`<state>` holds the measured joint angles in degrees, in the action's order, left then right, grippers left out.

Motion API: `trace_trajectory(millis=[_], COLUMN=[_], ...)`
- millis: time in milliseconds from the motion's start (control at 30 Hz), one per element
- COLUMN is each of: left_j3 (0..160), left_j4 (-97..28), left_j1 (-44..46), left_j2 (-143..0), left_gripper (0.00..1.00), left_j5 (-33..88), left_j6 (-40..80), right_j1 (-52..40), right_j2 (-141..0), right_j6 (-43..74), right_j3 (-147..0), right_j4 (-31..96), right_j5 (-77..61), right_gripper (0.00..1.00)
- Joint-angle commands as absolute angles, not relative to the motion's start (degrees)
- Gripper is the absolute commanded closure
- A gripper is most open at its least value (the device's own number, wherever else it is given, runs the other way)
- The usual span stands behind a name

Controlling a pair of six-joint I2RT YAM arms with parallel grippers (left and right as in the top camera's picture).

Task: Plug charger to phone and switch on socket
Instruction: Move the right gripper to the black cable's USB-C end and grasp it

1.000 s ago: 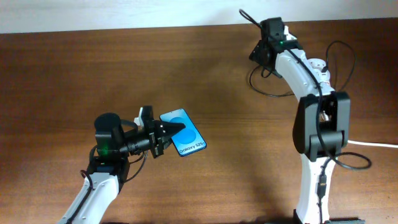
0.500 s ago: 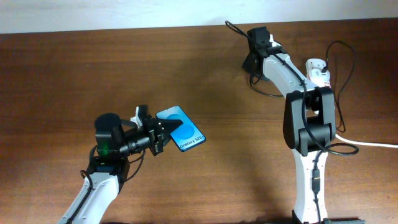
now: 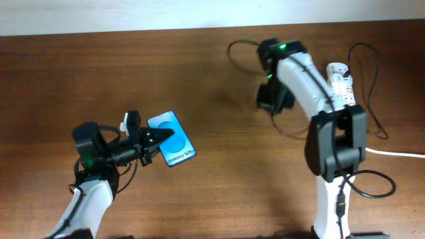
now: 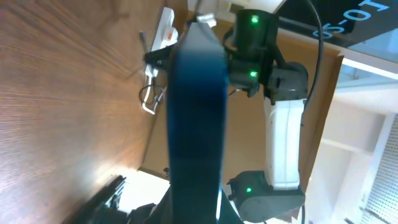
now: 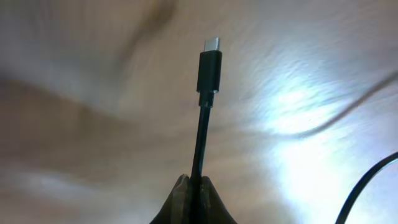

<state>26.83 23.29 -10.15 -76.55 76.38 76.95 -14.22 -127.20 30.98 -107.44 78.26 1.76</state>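
Observation:
The phone (image 3: 172, 138), blue-screened with dark lettering, is clamped at its left end by my left gripper (image 3: 154, 139), which is shut on it. In the left wrist view the phone (image 4: 198, 118) shows edge-on, rising from the gripper (image 4: 196, 214). My right gripper (image 5: 199, 186) is shut on the charger's thin black cable, and the connector tip (image 5: 209, 67) sticks out straight beyond the fingers. From overhead the right gripper (image 3: 265, 103) hangs over the table's middle right, with the charger cable (image 3: 232, 50) looping behind it. The white socket (image 3: 341, 85) lies at the far right.
The right arm's white base link (image 3: 329, 192) stands at the front right. Black cable loops (image 3: 372, 99) and a thick white cord (image 3: 398, 154) trail beside the socket. The table's back edge meets a white wall (image 3: 133, 13).
The right gripper shut on the charger cable and carried it from the back edge forward and left. The left arm drew the phone leftward.

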Motion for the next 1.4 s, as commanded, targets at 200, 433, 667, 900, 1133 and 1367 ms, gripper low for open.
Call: trace_trajectory(millis=[200,433,667,900,1133,1367], left_j3=[27.35,27.35,27.35,27.35,27.35,27.35], left_j4=[30.98,32.56,32.56,32.51,32.51,32.08], left_j1=[-10.98,-10.98,-10.98,-10.98,-10.98,-10.98], left_j2=[-81.73,-81.73,-81.73,-81.73,-81.73,-81.73], left_gripper=[1.0,1.0,1.0,1.0,1.0,1.0], left_j5=[84.25,86.96,86.56,85.3,85.27,85.3], left_j6=[72.36,72.38,72.36,72.38,72.38,72.82], right_j1=[-24.08,-24.05,-23.94,-23.88,-23.88,-23.88], right_j2=[-127.0,-127.11,-127.11,-127.11,-127.11,-127.11], right_j6=[28.77,28.82,28.93,28.91,26.72,26.76], right_j3=[-101.6,-96.2,-84.84,-84.97,-84.97,-85.84], right_j4=[70.87,69.38,68.12,61.67,59.55,61.78], right_j5=[6.26,6.26,4.91,6.04,10.39,10.35], right_gripper=[0.29,0.28,0.38,0.39,0.48,0.73])
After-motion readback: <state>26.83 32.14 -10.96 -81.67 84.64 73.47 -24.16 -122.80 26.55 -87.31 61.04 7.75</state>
